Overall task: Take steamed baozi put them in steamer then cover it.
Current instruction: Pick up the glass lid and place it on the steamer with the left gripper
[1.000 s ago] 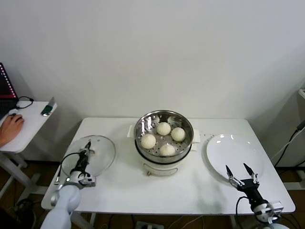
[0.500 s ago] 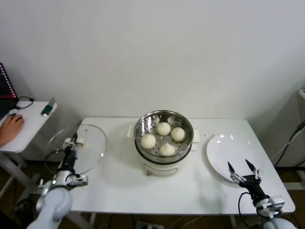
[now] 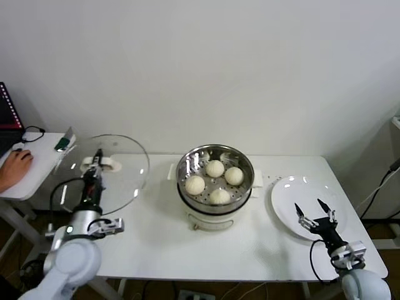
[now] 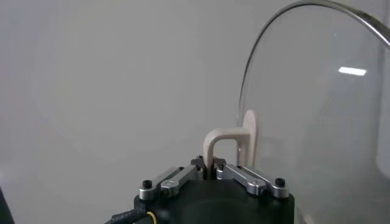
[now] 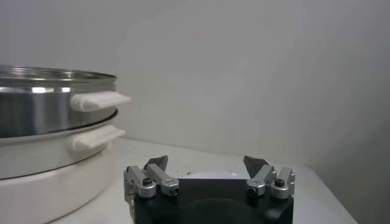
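Several cream-white baozi lie in the shiny steamer on its white pot base at the table's middle. My left gripper is shut on the cream handle of the glass cover, which hangs tilted in the air over the table's left end, apart from the steamer. In the left wrist view the gripper pinches the handle's leg, with the cover's rim arching beyond. My right gripper stands open at the front right with nothing between its fingers, also seen in its wrist view beside the steamer.
A flat white plate lies at the table's right end under the right gripper. A side desk with a person's hand stands to the left, close to the raised cover. The wall runs behind the table.
My left gripper has lifted the cover off the table's left end and raised it upward, tilting it. The right gripper has stayed open, shifting only slightly over the plate.
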Available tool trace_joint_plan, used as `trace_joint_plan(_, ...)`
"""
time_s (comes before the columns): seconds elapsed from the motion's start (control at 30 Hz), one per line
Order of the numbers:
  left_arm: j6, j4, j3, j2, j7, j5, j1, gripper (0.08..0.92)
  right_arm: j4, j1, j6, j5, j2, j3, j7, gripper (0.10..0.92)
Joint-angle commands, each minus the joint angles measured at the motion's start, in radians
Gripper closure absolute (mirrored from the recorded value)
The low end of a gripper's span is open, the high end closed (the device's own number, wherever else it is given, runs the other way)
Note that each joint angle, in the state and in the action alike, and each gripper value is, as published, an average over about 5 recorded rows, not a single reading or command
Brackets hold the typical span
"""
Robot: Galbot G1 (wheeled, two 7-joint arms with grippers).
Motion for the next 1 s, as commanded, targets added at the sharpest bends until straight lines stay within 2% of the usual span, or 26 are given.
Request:
trace_joint_plan(0.03,0.192,-0.05,0.463,-0.065,0.216,0.093,-0.4,0.85,-0.039,0.076,-0.002,-0.021,-0.024,-0.048,0.005,0.203)
trace_joint_plan(0.27,0.192,0.111,0.606,-0.222,0.289,0.161,-0.532,0.85,-0.043,0.07,0.004,-0.029,-0.021,-0.026,0.005,0.203)
trace_joint_plan(0.57,0.192,0.293,0.623,-0.417,0.293,0.219,-0.537,0.85,-0.048,0.051,0.018,-0.046,-0.002,0.012,0.002,0.203)
trace_joint_plan(0.67,0.192,0.324,0.62,-0.458,0.287,0.222,-0.528,0.85,-0.048,0.043,0.023,-0.051,0.001,0.022,0.0,0.203)
trace_joint_plan(1.0,0.192,0.397,0.618,-0.53,0.259,0.216,-0.525,0.85,-0.069,0.034,0.038,-0.054,0.005,0.046,-0.009,0.203)
